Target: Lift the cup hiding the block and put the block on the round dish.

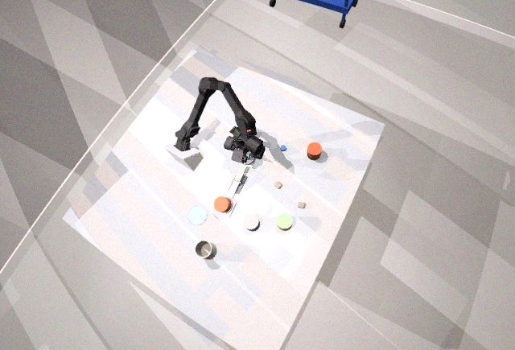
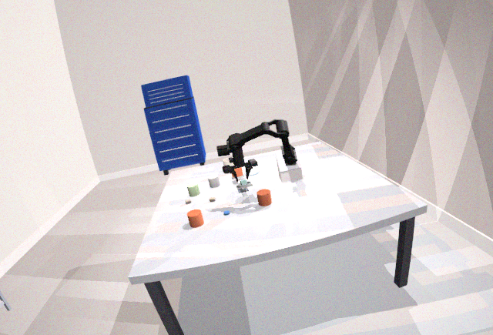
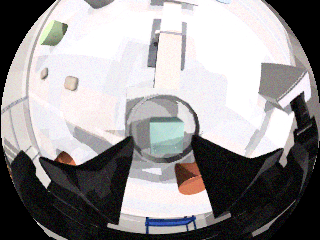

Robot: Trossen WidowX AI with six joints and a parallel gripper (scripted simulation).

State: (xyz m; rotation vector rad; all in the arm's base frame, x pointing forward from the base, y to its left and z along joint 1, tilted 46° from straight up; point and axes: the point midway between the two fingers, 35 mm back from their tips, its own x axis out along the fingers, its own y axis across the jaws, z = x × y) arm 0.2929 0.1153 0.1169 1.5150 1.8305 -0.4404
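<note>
My gripper (image 2: 243,179) (image 3: 163,140) is open and points down over the near pan of the balance (image 1: 239,175) (image 3: 169,65). A teal block (image 2: 243,182) (image 3: 167,136) lies in that pan, between and below the fingertips in the wrist view; no cup covers it. One orange cup (image 2: 263,197) (image 3: 190,180) stands on the table beside the pan; the arm mostly hides it in the top view. The other orange cup (image 1: 222,203) (image 2: 237,172) stands on the far end of the balance. The pale blue round dish (image 1: 197,215) lies just beyond that cup and bears nothing.
Another orange-red cup (image 1: 314,150) (image 2: 195,218) stands apart. A grey cup (image 1: 251,222) (image 2: 213,181), a green cup (image 1: 285,221) (image 2: 192,189) and a hollow beige cup (image 1: 203,249) stand around. Two tan pieces (image 1: 278,184) (image 3: 71,83) and a blue disc (image 1: 282,147) (image 2: 226,212) lie nearby.
</note>
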